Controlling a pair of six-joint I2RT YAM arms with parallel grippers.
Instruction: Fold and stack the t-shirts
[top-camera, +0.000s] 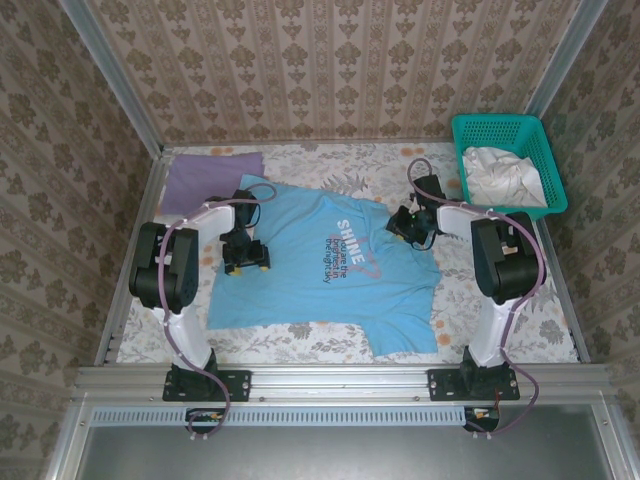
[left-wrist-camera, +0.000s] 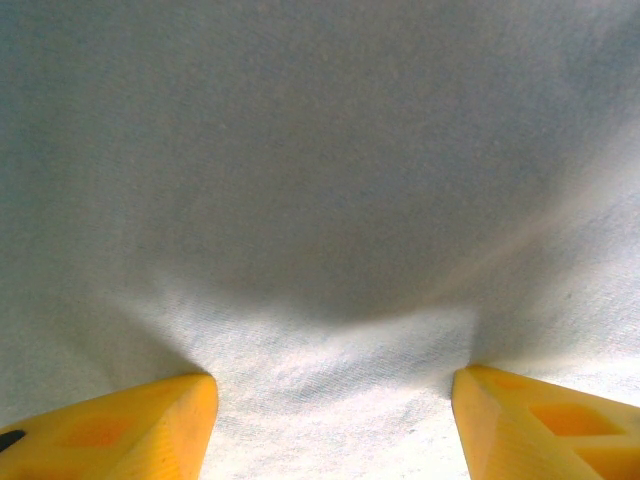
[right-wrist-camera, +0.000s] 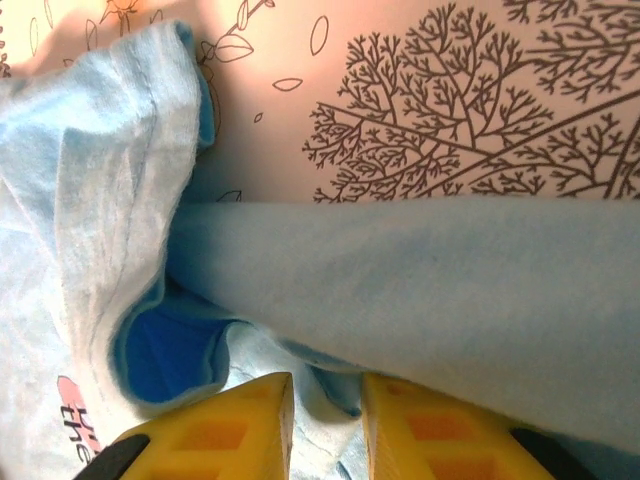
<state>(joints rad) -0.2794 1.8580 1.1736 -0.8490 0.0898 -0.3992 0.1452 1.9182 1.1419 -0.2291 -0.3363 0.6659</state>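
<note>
Blue t-shirt (top-camera: 300, 275) spread on the surface (top-camera: 421, 298).
Left tool (left-wrist-camera: 335, 400) spread, resting on its left part; right tool (right-wrist-camera: 327, 400) closing on its right edge.

Lab booth: wallpapered walls (top-camera: 330, 70), aluminium frame (top-camera: 340, 380)

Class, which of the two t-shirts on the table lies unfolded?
The sky-blue t-shirt with the SHINE print: it lies spread flat mid-table, whereas the lavender t-shirt sits folded small in the far left corner.
</note>
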